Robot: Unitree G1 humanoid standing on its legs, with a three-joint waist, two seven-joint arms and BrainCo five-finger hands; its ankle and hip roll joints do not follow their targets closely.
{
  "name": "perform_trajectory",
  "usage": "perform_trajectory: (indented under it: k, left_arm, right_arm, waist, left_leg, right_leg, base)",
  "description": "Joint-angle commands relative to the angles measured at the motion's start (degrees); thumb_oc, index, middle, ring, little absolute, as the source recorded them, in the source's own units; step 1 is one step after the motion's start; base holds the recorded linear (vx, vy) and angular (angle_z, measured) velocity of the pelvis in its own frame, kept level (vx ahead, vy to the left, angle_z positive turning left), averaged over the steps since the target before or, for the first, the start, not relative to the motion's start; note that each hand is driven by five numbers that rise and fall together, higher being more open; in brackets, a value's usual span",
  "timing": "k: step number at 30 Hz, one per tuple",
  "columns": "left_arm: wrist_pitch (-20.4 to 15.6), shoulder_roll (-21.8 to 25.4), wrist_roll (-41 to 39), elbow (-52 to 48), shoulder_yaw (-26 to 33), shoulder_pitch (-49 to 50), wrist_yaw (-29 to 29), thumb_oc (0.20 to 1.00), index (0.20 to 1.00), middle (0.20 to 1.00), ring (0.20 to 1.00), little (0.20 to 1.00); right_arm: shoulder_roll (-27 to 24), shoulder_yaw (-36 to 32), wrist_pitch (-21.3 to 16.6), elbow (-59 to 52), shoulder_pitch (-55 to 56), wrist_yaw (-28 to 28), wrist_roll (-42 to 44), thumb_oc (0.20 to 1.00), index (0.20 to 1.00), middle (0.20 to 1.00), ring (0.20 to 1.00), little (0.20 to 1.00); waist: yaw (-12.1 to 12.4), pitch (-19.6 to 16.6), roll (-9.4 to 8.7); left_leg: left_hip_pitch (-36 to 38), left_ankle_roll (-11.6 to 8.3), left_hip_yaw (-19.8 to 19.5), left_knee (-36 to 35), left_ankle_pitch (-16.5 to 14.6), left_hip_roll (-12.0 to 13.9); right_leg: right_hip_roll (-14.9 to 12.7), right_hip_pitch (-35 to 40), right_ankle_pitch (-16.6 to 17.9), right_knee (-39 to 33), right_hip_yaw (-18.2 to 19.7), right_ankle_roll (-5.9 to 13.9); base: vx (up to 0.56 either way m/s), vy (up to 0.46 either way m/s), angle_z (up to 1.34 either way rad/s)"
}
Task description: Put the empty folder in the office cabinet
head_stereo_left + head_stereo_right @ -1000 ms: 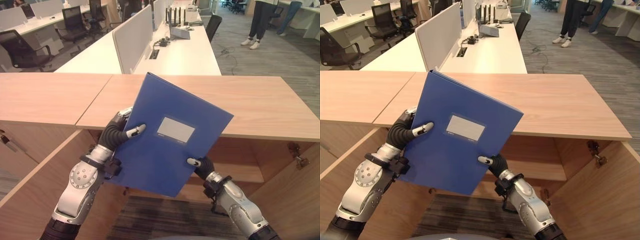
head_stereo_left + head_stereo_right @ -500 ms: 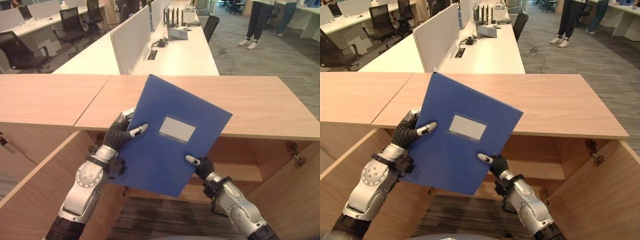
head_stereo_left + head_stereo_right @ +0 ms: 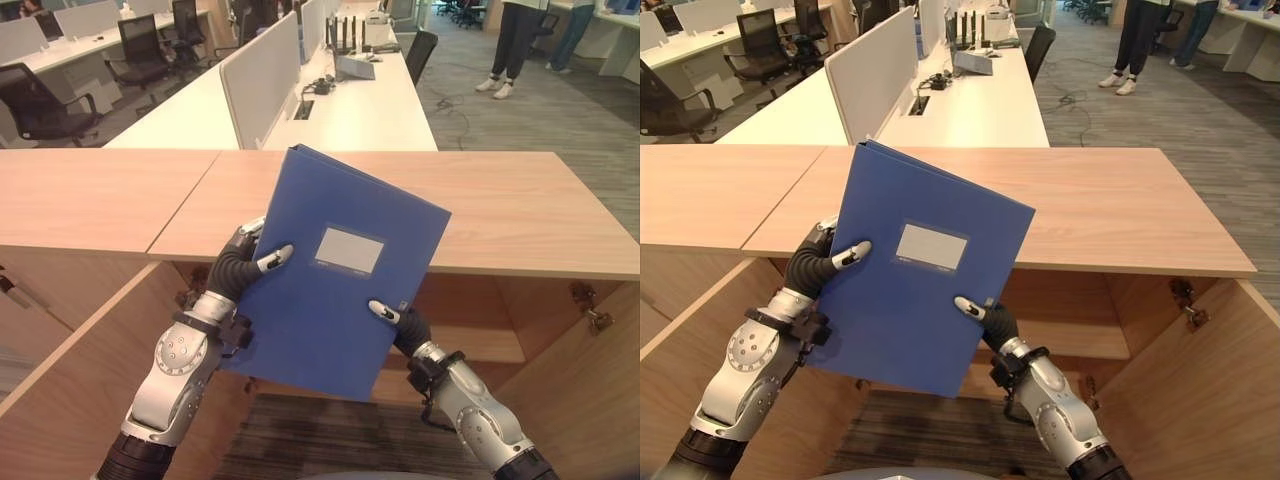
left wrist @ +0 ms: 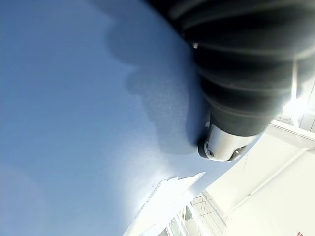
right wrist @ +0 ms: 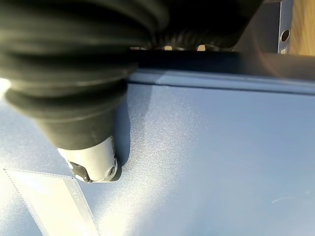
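Blue and closed, the folder (image 3: 330,275) is held up in the middle of the frame, tilted so its top leans to the right, with a pale label pocket (image 3: 349,250) on its front cover; the left hand (image 3: 243,265) clasps the folder's left edge, thumb pressed on the cover and fingers hidden behind it; the right hand (image 3: 400,322) grips the lower right edge the same way, thumb tip on the cover; both wrist views show a thumb flat against the blue surface. Behind the folder, across the middle of the frame, runs the wooden top of the cabinet (image 3: 520,215); below it the cabinet stands open, with a door (image 3: 75,370) swung out at lower left, another at lower right, and a shelf (image 3: 490,345) inside to the right of the folder. White desks (image 3: 370,100) with a divider panel (image 3: 262,75) and black chairs (image 3: 40,100) fill the upper left; a person's legs (image 3: 512,45) stand at the upper right.
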Motion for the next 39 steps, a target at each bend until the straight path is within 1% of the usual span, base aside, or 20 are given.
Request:
perform_trajectory:
  k: [1, 2, 3, 4, 5, 6, 8, 9, 10, 11, 12, 14, 15, 16, 21, 24, 31, 33, 34, 39]
  left_arm:
    - [-4.33, -1.1, -2.19, -2.71, -0.57, -6.99, -0.46, 0.2, 0.2, 0.2, 0.2, 0.2]
    - [-4.37, -1.12, -2.26, -2.86, -0.2, -6.68, -0.4, 0.2, 0.2, 0.2, 0.2, 0.2]
    - [-4.38, -1.06, -2.32, -2.97, 0.17, -6.25, -0.41, 0.272, 0.272, 0.272, 0.272, 0.272]
    - [-4.35, -0.91, -2.35, -3.07, 0.59, -5.87, -0.37, 0.57, 0.57, 0.57, 0.57, 0.57]
    - [-4.35, -0.73, -2.4, -3.22, 1.23, -5.46, -0.34, 0.57, 0.57, 0.57, 0.57, 0.57]
    - [-4.46, -0.47, -2.43, -3.56, 2.14, -4.84, -0.22, 1.0, 1.0, 1.0, 1.0, 1.0]
    - [-4.69, -0.17, -2.69, -4.6, 5.02, -2.49, -0.2, 1.0, 1.0, 1.0, 1.0, 1.0]
    - [-4.65, -0.19, -2.7, -4.64, 5.02, -2.39, -0.2, 1.0, 1.0, 1.0, 1.0, 1.0]
    - [-4.65, -0.19, -2.7, -4.67, 5.05, -2.41, -0.2, 1.0, 1.0, 1.0, 1.0, 1.0]
    - [-4.94, -0.23, -3.65, -5.42, 8.6, 1.18, -0.89, 1.0, 1.0, 1.0, 1.0, 1.0]
    - [-4.9, -0.25, -3.66, -5.49, 8.64, 1.27, -0.9, 1.0, 1.0, 1.0, 1.0, 1.0]
    - [-5.26, -0.81, -5.32, -6.97, 12.82, 4.95, -1.8, 1.0, 1.0, 1.0, 1.0, 1.0]
    - [-5.2, -0.82, -5.35, -7.08, 12.88, 5.08, -1.82, 1.0, 1.0, 1.0, 1.0, 1.0]
    - [-5.19, -1.32, -7.71, -8.07, 15.65, 7.52, -2.72, 1.0, 1.0, 1.0, 1.0, 1.0]
    - [-5.19, -2.25, -9.45, -9.01, 20.34, 11.3, -4.02, 1.0, 1.0, 1.0, 1.0, 1.0]
    - [-4.83, -2.5, -10.18, -8.34, 22.33, 13.38, -3.99, 1.0, 1.0, 1.0, 1.0, 1.0]
    - [-3.88, -2.16, -8.73, -6.56, 24.02, 17.09, -4.46, 1.0, 1.0, 1.0, 1.0, 1.0]
    - [-3.08, -2.19, -8.52, -4.66, 23.46, 18.91, -5.14, 1.0, 1.0, 1.0, 1.0, 1.0]
    - [-3.08, -2.17, -8.52, -4.62, 23.45, 18.95, -5.15, 1.0, 1.0, 1.0, 1.0, 1.0]
    - [-1.56, -1.54, -7.09, 2.8, 20.91, 21.21, -7.63, 1.0, 1.0, 1.0, 1.0, 1.0]
  right_arm:
    - [3.72, 2.0, -2.14, -4.12, -6.66, 1.76, -1.56, 0.2, 0.2, 0.2, 0.2, 0.2]
    - [3.68, 1.73, -2.18, -4.04, -6.53, 1.73, -1.83, 0.2, 0.2, 0.2, 0.2, 0.2]
    - [3.59, 1.43, -2.25, -4.07, -6.39, 1.74, -2.0, 0.2, 0.2, 0.2, 0.2, 0.2]
    - [3.43, 1.18, -2.26, -4.11, -6.31, 1.77, -2.33, 0.2, 0.2, 0.2, 0.2, 0.2]
    - [3.21, 0.7, -2.34, -4.12, -6.17, 1.73, -2.99, 0.2, 0.2, 0.2, 0.2, 0.2]
    - [2.81, 0.1, -2.5, -4.28, -5.97, 1.59, -3.95, 0.2, 0.2, 0.2, 0.2, 0.2]
    - [1.27, -2.87, -3.61, -6.2, -5.35, 0.94, -9.23, 0.2, 0.2, 0.2, 0.2, 0.2]
    - [1.27, -2.84, -3.57, -6.24, -5.25, 0.91, -9.26, 0.2, 0.2, 0.2, 0.2, 0.2]
    - [1.26, -2.85, -3.58, -6.28, -5.28, 0.91, -9.27, 0.2, 0.2, 0.2, 0.2, 0.2]
    - [-0.17, -7.07, -5.47, -8.85, -4.39, -0.36, -14.72, 0.2, 0.2, 0.2, 0.2, 0.2]
    - [-0.18, -7.04, -5.45, -8.91, -4.33, -0.38, -14.76, 0.2, 0.2, 0.2, 0.2, 0.2]
    - [-0.87, -11.14, -7.16, -11.19, -3.4, -1.65, -19.12, 0.2, 0.2, 0.2, 0.2, 0.2]
    - [-0.86, -11.09, -7.14, -11.24, -3.34, -1.67, -19.16, 0.2, 0.2, 0.2, 0.2, 0.2]
    - [-1.56, -13.67, -8.04, -12.53, -2.76, -2.51, -22.5, 0.2, 0.2, 0.2, 0.2, 0.2]
    - [-1.78, -17.65, -8.93, -13.84, -1.36, -3.59, -26.18, 0.2, 0.2, 0.2, 0.2, 0.2]
    - [-2.25, -19.35, -8.82, -13.45, -1.01, -4.31, -27.36, 0.2, 0.2, 0.2, 0.2, 0.2]
    - [-2.1, -20.46, -8.43, -13.71, -0.38, -4.25, -27.99, 0.2, 0.2, 0.2, 0.2, 0.2]
    - [-1.75, -20.01, -8.19, -13.27, 0.03, -3.97, -27.66, 0.2, 0.2, 0.2, 0.2, 0.2]
    - [-1.74, -19.98, -8.19, -13.26, 0.08, -3.97, -27.66, 0.2, 0.2, 0.2, 0.2, 0.2]
    - [-1.54, -18.18, -7.09, -10.97, 1.35, -2.09, -27.81, 0.2, 0.2, 0.2, 0.2, 0.2]
  waist:
    - [0.38, 1.71, -0.99]
    - [0.44, 1.65, -0.91]
    - [0.5, 1.68, -0.93]
    - [0.54, 1.68, -0.92]
    - [0.62, 1.77, -0.96]
    - [0.7, 1.79, -0.95]
    - [0.83, 1.75, -0.89]
    - [0.82, 1.63, -0.84]
    - [0.8, 1.71, -0.88]
    - [0.98, 1.71, -0.72]
    - [0.96, 1.69, -0.71]
    - [1.22, 1.77, -0.48]
    - [1.18, 1.74, -0.48]
    - [1.45, 1.91, -0.37]
    - [2.0, 2.02, -0.06]
    - [2.46, 2.11, 0.06]
    - [2.98, 2.38, 0.24]
    - [3.14, 2.52, 0.28]
    - [3.12, 2.42, 0.3]
    - [3.22, 2.88, 0.47]
  left_leg:
    - [1.12, -0.42, -3.29, 0.67, -3.23, 0.37]
    - [1.43, -0.49, -3.34, 0.67, -3.88, 0.41]
    - [1.4, -0.48, -3.36, 0.67, -3.87, 0.4]
    - [1.37, -0.47, -3.38, 0.67, -3.87, 0.4]
    - [0.98, -0.37, -3.39, 0.67, -3.22, 0.32]
    - [0.93, -0.38, -3.44, 0.67, -3.2, 0.31]
    - [0.88, -0.33, -3.6, 0.67, -3.18, 0.34]
    - [1.22, -0.41, -3.64, 0.67, -3.85, 0.4]
    - [0.88, -0.33, -3.62, 0.67, -3.18, 0.34]
    - [0.7, -0.23, -3.86, 0.67, -3.24, 0.26]
    - [0.72, -0.23, -3.86, 0.67, -3.25, 0.27]
    - [0.61, -0.11, -4.2, 0.67, -3.3, 0.21]
    - [0.62, -0.11, -4.2, 0.67, -3.31, 0.21]
    - [0.43, -0.03, -4.42, 0.67, -3.28, 0.22]
    - [0.04, 0.16, -4.78, 0.67, -3.43, -0.01]
    - [-0.11, 0.26, -5.04, 0.67, -3.38, -0.09]
    - [-0.31, 0.38, -5.63, 0.67, -3.2, -0.2]
    - [-0.37, 0.41, -5.85, 0.67, -3.16, -0.24]
    - [-0.01, 0.33, -5.9, 0.67, -3.87, -0.17]
    - [0.01, 0.34, -6.02, 0.67, -3.81, -0.23]
  right_leg:
    - [-0.3, 2.8, -4.64, 0.98, -1.03, 1.05]
    - [-0.27, 3.16, -5.18, 0.92, -1.1, 1.16]
    - [-0.25, 3.18, -5.18, 0.91, -1.12, 1.16]
    - [-0.26, 3.17, -5.18, 0.91, -1.13, 1.17]
    - [-0.31, 2.8, -4.64, 0.95, -1.11, 1.06]
    - [-0.34, 2.81, -4.66, 0.95, -1.15, 1.06]
    - [-0.38, 2.85, -4.71, 0.93, -1.33, 1.09]
    - [-0.33, 3.21, -5.29, 0.89, -1.33, 1.19]
    - [-0.38, 2.86, -4.72, 0.94, -1.34, 1.08]
    - [-0.43, 2.82, -4.77, 0.91, -1.43, 1.08]
    - [-0.43, 2.84, -4.77, 0.92, -1.43, 1.09]
    - [-0.41, 2.84, -4.85, 0.9, -1.59, 1.06]
    - [-0.41, 2.85, -4.85, 0.9, -1.59, 1.06]
    - [-0.46, 2.81, -4.83, 0.88, -1.69, 1.09]
    - [-0.54, 2.72, -4.96, 0.75, -1.94, 1.04]
    - [-0.53, 2.85, -5.05, 0.73, -2.15, 0.9]
    - [-0.45, 3.21, -5.33, 0.78, -2.44, 0.64]
    - [-0.47, 3.3, -5.31, 0.84, -2.76, 0.66]
    - [-0.41, 3.68, -5.93, 0.79, -2.75, 0.76]
    - [-0.51, 3.71, -5.87, 0.91, -2.97, 0.81]
  base:
    - [0.0, 0.0, 0.0]
    - [0.0, 0.0, 0.0]
    - [0.04, 0.007, 0.01]
    - [-0.04, 0.003, 0.01]
    - [-0.04, 0.002, 0.01]
    - [-0.04, 0.003, 0.0]
    - [0.02, 0.001, 0.0]
    - [0.0, 0.0, 0.0]
    - [0.0, 0.0, 0.0]
    - [0.0, 0.0, 0.0]
    - [0.02, 0.014, 0.04]
    - [0.01, 0.009, 0.05]
    - [0.02, 0.005, 0.08]
    - [0.0, 0.008, 0.07]
    - [0.0, 0.007, 0.06]
    - [0.0, 0.0, 0.0]
    - [0.0, 0.003, 0.06]
    - [0.02, -0.002, 0.11]
    - [0.04, 0.001, 0.08]
    - [0.0, 0.0, 0.03]
